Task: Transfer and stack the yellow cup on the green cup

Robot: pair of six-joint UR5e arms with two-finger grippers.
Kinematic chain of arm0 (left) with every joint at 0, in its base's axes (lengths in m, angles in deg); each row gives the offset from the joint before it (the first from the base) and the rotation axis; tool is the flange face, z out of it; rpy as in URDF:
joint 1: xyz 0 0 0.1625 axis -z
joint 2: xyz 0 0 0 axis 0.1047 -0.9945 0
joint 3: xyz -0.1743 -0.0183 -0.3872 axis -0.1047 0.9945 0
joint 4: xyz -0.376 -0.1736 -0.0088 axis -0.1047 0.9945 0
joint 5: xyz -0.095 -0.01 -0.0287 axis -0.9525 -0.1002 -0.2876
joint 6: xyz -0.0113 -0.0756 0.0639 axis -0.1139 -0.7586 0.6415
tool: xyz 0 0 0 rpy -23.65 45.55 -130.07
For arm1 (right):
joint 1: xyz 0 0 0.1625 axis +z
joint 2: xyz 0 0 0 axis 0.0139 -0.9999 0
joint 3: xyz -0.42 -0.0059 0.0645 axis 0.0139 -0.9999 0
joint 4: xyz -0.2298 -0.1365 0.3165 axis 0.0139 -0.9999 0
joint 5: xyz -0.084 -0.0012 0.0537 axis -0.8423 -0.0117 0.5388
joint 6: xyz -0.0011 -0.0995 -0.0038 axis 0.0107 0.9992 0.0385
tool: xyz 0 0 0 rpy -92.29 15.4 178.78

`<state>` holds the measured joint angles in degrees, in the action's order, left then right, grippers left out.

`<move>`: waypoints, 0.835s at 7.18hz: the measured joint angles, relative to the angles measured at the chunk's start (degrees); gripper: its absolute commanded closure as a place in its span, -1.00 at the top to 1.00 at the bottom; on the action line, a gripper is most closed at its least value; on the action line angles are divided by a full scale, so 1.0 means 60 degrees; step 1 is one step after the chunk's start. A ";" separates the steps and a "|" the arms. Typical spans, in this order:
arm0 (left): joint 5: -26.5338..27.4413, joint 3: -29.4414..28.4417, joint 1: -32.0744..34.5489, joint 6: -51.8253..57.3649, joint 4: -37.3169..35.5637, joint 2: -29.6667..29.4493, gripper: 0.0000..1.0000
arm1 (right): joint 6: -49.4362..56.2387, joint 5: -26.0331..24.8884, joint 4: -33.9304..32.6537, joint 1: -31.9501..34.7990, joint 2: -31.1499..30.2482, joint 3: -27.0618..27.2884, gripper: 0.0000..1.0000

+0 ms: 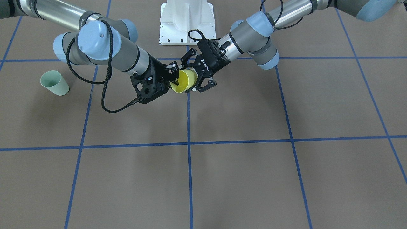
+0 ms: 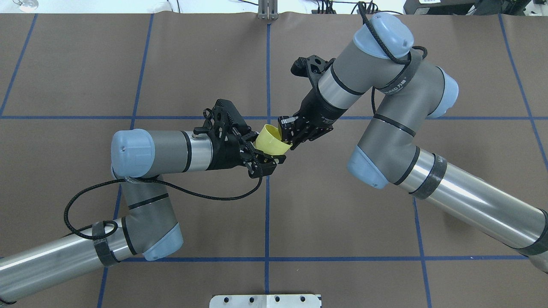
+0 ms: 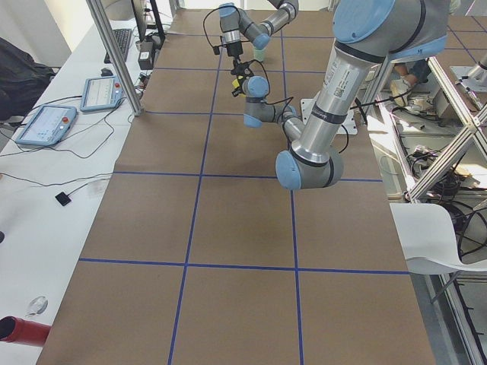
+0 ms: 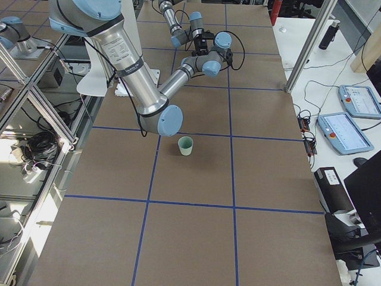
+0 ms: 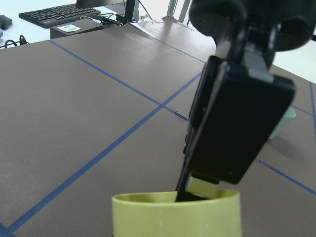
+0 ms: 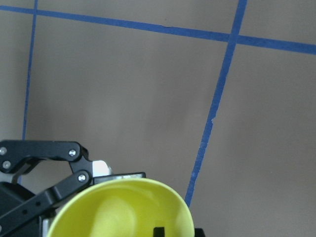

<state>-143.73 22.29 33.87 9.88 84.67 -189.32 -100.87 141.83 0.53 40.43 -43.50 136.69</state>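
Observation:
The yellow cup [image 1: 183, 81] hangs tilted in mid-air over the table's middle, between both grippers; it also shows in the overhead view [image 2: 272, 141]. My right gripper [image 1: 174, 76] is partly open at its rim, with one finger inside the cup [image 6: 123, 210]. My left gripper [image 1: 194, 75] grips the cup's base end, its fingers [image 1: 206, 86] closed on either side. In the left wrist view the cup [image 5: 177, 217] fills the bottom edge. The green cup [image 1: 54, 83] stands upright on the table on my right arm's side, apart from both grippers [image 4: 186, 145].
The brown table [image 1: 241, 178] carries a grid of blue tape lines. The white robot base plate [image 1: 187, 22] sits at the table's robot edge. Side benches with tablets [image 3: 46, 122] and a keyboard run along the far edge.

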 measured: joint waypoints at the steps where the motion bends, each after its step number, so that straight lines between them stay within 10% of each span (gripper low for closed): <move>1: -0.0001 0.0003 0.0000 -0.0008 0.0002 -0.0014 -0.46 | 0.0003 0.0000 0.0007 0.0000 -0.0003 -0.0004 -0.56; 4: -0.0001 0.0004 -0.0008 -0.0021 0.0003 -0.0026 -0.38 | 0.0002 0.0010 0.0016 0.0004 -0.0014 0.0013 -1.00; 6: -0.0001 0.0006 -0.0003 -0.0006 0.0000 -0.0029 0.38 | -0.0037 0.0014 0.0025 0.0023 -0.0044 0.0056 -1.00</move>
<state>-143.74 22.32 33.86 9.85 84.67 -189.49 -101.09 141.92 0.68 40.57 -43.76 137.03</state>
